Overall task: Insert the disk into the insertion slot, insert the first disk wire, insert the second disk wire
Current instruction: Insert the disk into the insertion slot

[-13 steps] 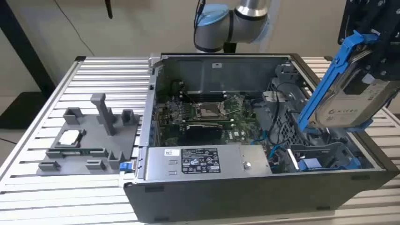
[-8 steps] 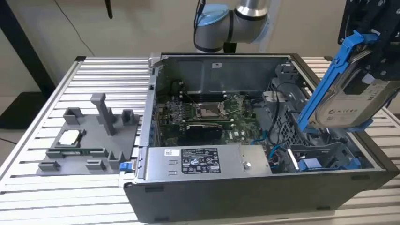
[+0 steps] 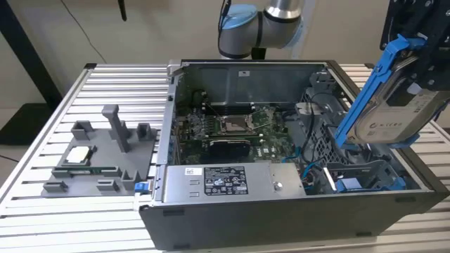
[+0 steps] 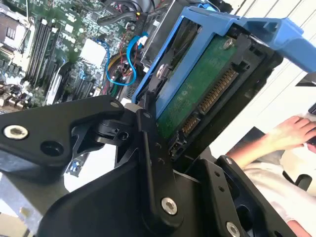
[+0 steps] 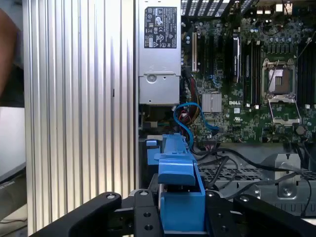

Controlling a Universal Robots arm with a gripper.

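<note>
My gripper (image 3: pixel 424 63) is shut on the disk (image 3: pixel 393 113), a silver-grey drive in a bright blue carrier frame. It holds the disk tilted in the air above the open dark grey case, at the exterior view's right. The insertion slot (image 3: pixel 365 169), a grey-blue bay, lies below the disk in the case's near right corner. The second wrist view shows the disk's green circuit board and connector (image 4: pixel 197 94) between the black fingers (image 4: pixel 153 163). The blue frame (image 5: pixel 180 190) is clamped between both fingers in the first wrist view. Thin blue cables (image 5: pixel 190 118) loop loose inside the case near the bay.
A labelled silver power supply (image 3: pixel 225 182) fills the case's front, with the motherboard (image 3: pixel 232 126) behind it. A second blue carrier (image 3: pixel 351 184) sits low in the bay. A grey fixture tray (image 3: pixel 98 158) rests on the slatted table (image 3: pixel 70 221). A person's hand (image 4: pixel 296 131) is nearby.
</note>
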